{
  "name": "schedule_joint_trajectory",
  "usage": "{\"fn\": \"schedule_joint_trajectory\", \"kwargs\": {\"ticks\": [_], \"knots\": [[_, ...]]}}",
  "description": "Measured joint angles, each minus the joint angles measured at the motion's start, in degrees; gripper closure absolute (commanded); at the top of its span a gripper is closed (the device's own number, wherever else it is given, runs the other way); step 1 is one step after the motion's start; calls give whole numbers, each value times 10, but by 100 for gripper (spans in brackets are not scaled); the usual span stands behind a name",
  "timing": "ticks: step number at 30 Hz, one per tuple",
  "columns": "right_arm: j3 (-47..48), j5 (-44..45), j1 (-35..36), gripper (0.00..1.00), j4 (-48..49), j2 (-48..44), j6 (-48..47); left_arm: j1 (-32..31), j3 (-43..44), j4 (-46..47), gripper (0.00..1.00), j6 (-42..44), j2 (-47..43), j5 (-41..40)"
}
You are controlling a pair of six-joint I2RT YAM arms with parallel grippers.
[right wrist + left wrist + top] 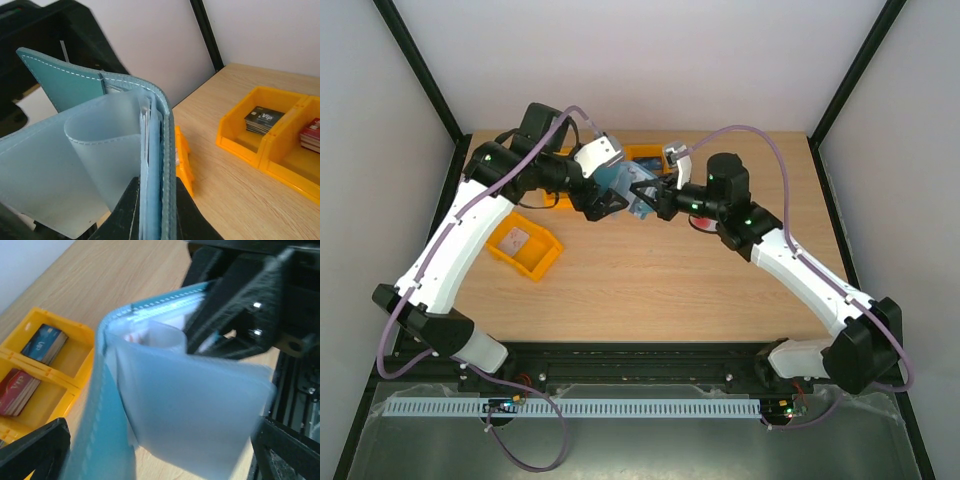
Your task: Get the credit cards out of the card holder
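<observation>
One card holder (622, 186) — two arms — several orange bins (524, 251).

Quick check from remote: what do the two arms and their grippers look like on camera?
Both arms, left arm and right arm, have white link shells, black joints and bases, and a lilac cable looping alongside. The left gripper and right gripper are black; small green lights glow near the right wrist.

Orange bins (525, 248) are flanking the raised card holder (620, 186); bare tabletop (650, 290) is lying open toward the arm bases
</observation>
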Motion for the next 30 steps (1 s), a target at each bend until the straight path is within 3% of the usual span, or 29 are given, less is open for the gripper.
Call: {"fn": "schedule_joint_trajectory", "kwargs": {"ticks": [4, 6, 10, 12, 14, 18, 20, 24, 30], "knots": [[9, 12, 12, 98, -5, 0, 5, -7, -4, 21, 4, -11, 6, -41], [9, 12, 12, 98, -7, 0, 6, -8, -7, 33, 21, -16, 7, -64], [9, -1, 11, 98, -13, 0, 3, -8, -16, 47, 78, -22, 7, -95], [9, -7, 10, 98, -14, -1, -1, -8, -19, 47, 94, -20, 6, -93], [8, -13, 9, 94, -16, -4, -5, -8, -22, 47, 98, -19, 3, -85], [7, -27, 8, 57, -26, -17, -23, 0, -22, 44, 98, -15, -3, -56], [6, -34, 7, 48, -31, -30, -38, 12, -22, 40, 98, -15, -4, -37], [-16, -43, -8, 43, -34, -71, -64, 50, -22, 28, 98, -15, -7, 9], [-34, -44, -28, 45, -37, -83, -74, 62, -22, 6, 98, -5, -17, 69]]}}
